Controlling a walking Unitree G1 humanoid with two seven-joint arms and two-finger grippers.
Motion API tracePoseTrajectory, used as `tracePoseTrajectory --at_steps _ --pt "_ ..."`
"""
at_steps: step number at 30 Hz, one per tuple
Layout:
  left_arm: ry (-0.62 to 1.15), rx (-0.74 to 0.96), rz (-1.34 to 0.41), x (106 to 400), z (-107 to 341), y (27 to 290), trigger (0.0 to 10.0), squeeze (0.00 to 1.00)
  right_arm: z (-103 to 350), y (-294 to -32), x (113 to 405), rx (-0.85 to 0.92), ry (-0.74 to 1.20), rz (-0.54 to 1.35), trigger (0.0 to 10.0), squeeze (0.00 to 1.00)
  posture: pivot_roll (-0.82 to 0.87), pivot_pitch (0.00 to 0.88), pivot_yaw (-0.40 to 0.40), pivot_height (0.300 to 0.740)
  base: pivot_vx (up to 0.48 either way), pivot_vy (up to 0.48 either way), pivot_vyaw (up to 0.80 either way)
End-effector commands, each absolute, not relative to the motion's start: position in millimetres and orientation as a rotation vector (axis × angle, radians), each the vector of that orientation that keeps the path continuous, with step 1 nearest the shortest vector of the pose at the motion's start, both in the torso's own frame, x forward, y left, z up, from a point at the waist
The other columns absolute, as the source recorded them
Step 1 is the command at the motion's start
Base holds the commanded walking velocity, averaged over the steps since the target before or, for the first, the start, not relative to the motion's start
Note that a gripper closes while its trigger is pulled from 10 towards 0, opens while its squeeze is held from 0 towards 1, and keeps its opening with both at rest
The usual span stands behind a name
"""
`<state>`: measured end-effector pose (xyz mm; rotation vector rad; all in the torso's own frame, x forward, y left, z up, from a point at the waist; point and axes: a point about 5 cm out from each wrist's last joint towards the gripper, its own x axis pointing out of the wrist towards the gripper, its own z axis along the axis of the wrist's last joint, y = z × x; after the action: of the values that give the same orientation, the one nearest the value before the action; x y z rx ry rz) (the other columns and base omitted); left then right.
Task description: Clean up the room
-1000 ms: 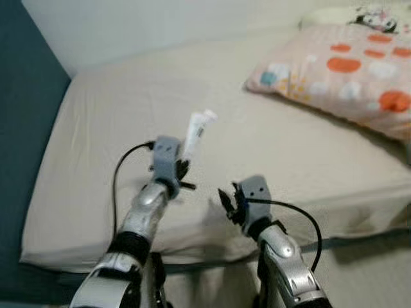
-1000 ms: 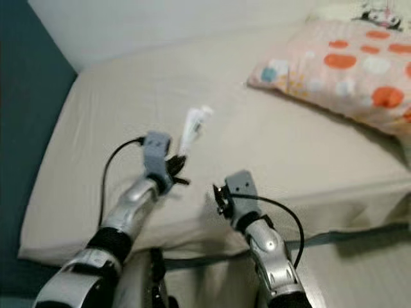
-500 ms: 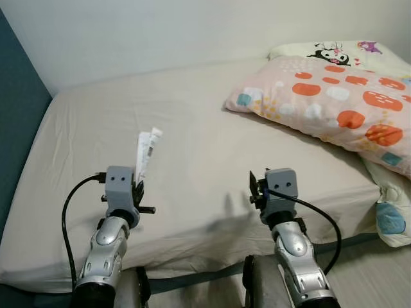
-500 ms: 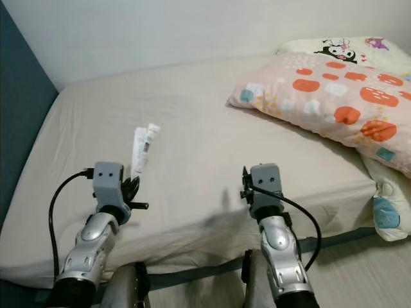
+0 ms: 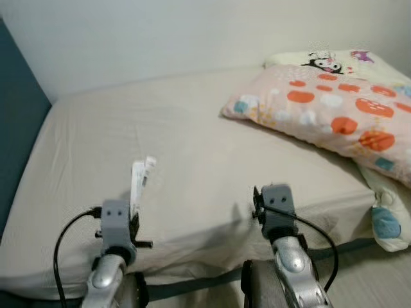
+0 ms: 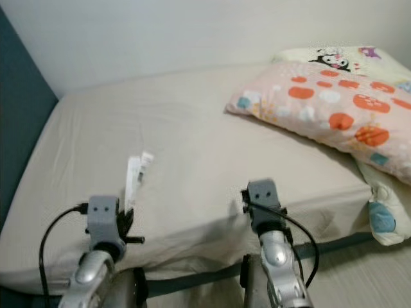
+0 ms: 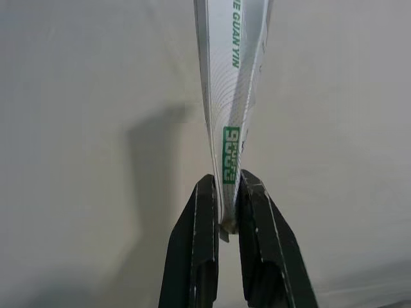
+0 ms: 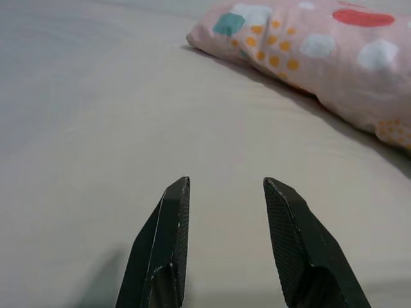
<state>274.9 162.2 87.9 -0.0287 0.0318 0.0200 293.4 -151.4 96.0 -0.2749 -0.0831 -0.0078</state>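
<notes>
The left gripper [image 7: 225, 212] pinches a white tube [image 7: 232, 96] at lower left, lifted off the bed [image 5: 192, 128]. The right gripper [image 8: 225, 224] gapes empty. Disposal remains.

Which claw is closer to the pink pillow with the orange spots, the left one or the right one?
The right claw. It is open over the bed sheet, pointing toward the pink pillow. The left claw is farther away, shut on the white tube.

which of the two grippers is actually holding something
The left gripper: its fingers are clamped on the end of a white tube. The right gripper is open with nothing between its fingers.
</notes>
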Motion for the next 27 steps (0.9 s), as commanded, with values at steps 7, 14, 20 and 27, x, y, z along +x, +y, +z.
tracePoseTrajectory --at_steps 7,14,20,27 --pt "0.014 0.033 -0.060 269.6 95.1 148.0 10.0 0.00 85.1 -153.6 283.5 -0.207 -0.037 -0.024 10.0 0.00 -0.02 0.119 0.002 0.559 0.000 0.000 0.00" --pt "0.026 0.044 -0.053 273.2 94.6 145.0 10.0 0.00 87.5 -153.5 284.6 -0.224 -0.047 -0.031 10.0 0.00 -0.03 0.110 0.008 0.559 0.000 0.000 0.00" --pt "0.026 0.046 -0.050 273.2 95.4 143.6 10.0 0.00 89.4 -150.8 284.8 -0.195 -0.051 0.006 10.0 0.00 -0.03 0.106 0.004 0.559 0.000 0.000 0.00" --pt "0.025 0.065 -0.058 272.3 96.6 139.9 10.0 0.00 89.4 -145.1 285.0 -0.191 -0.052 0.040 10.0 0.00 -0.03 0.108 0.001 0.589 0.000 0.000 0.00"
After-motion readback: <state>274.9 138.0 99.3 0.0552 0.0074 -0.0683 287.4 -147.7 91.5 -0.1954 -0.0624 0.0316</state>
